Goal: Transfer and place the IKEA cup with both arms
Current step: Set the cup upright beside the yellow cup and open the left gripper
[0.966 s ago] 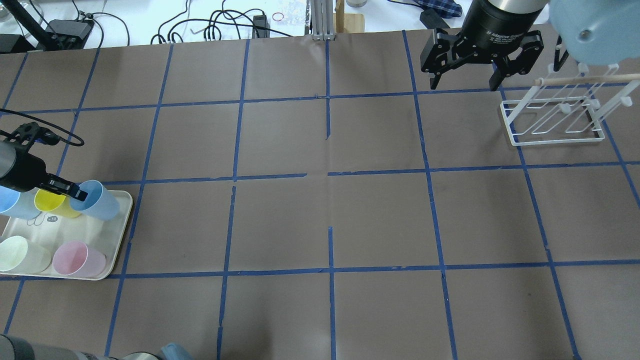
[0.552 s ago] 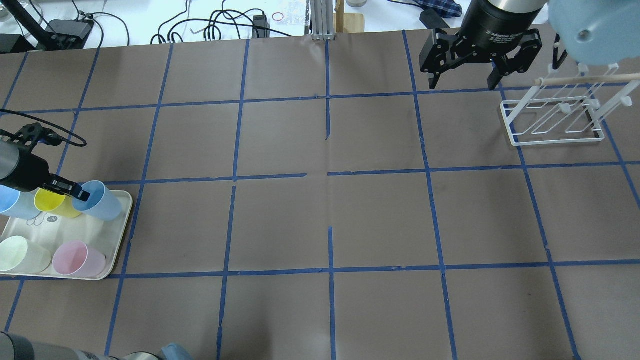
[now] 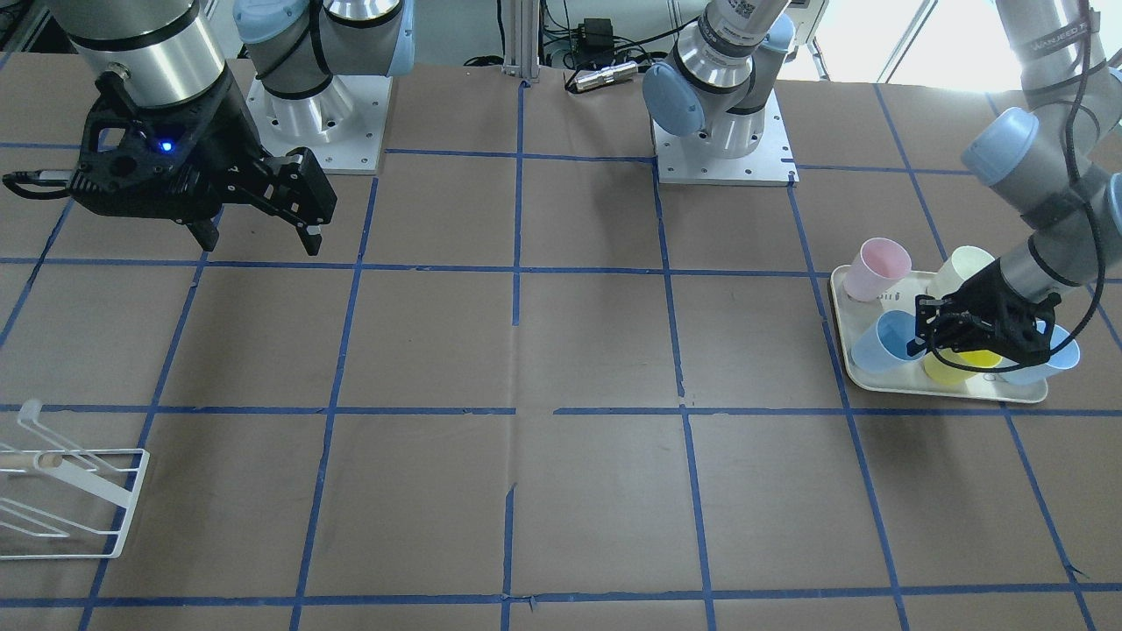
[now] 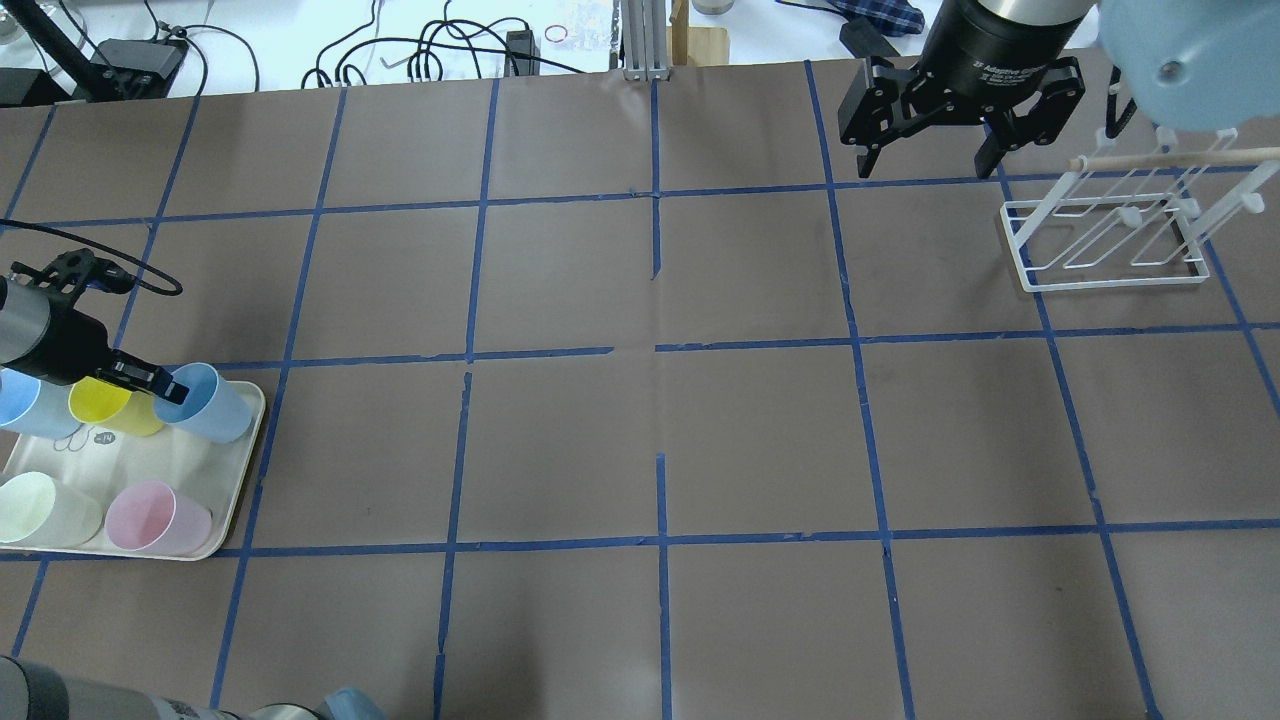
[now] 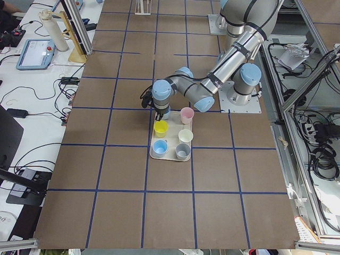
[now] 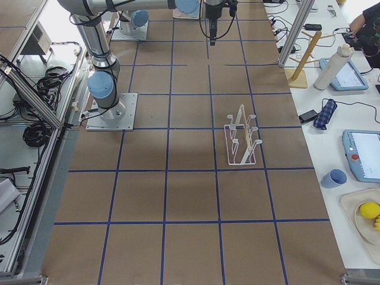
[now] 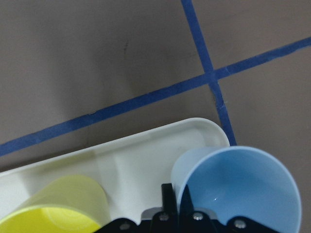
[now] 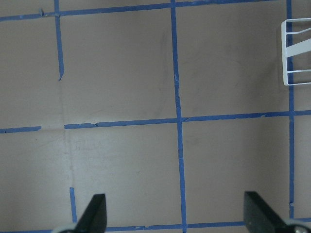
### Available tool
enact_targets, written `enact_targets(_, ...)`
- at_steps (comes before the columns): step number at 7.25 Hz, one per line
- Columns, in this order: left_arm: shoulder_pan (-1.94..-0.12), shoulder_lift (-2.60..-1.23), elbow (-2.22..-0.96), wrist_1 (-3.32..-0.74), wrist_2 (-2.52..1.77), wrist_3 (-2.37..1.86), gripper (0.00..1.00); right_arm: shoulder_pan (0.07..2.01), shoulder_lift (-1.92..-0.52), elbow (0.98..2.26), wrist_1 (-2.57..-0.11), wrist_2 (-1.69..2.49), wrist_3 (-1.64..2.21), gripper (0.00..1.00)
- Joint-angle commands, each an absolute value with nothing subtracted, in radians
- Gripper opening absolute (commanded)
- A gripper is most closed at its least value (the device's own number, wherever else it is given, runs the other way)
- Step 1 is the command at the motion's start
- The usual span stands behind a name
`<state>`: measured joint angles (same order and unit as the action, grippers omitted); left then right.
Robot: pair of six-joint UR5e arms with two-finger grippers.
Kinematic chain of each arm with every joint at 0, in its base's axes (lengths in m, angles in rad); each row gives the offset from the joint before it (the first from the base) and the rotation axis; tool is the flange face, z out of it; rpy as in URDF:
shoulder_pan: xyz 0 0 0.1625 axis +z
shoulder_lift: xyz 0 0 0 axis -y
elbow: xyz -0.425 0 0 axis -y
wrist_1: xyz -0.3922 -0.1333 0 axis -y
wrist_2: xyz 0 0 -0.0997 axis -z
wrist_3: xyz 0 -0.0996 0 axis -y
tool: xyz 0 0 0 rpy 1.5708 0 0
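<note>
IKEA cup [image 4: 215, 405] is clamped at its rim by the left tool [image 4: 165, 386], at the upper-right corner of the tray [image 4: 150, 455], mid-left of the overhead view. Right tool [image 4: 925, 168] hangs at upper right with its jaws apart, near the white rack [image 4: 1110, 284].

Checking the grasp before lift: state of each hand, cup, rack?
left hand: shut on rim of IKEA cup.
right hand: open, empty, above table.
IKEA cup: gripped, at corner of tray.
yellow cup, pink cup, cream cup, second blue cup, grey cup: standing in tray.
rack: empty.
</note>
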<state>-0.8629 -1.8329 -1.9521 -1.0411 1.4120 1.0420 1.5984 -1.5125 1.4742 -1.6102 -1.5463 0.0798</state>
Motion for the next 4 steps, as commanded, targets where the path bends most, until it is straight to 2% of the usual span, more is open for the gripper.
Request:
enact_targets(1, -0.864, -1.839, -1.95, -1.037, 1.41, 1.039, 0.49, 1.598, -1.511, 1.474, -1.611, -1.545, 0.083, 1.0)
enact_targets(2, -0.867, -1.836, -1.942, -1.038, 1.408, 1.037, 0.7, 1.598, -1.512, 1.474, -1.611, -1.546, 0.08, 1.0)
enact_targets(4, -0.941, -1.781, -1.886, -1.083, 1.399, 0.968, 0.71, 1.598, -1.511, 1.474, -1.609, -1.548, 0.08, 1.0)
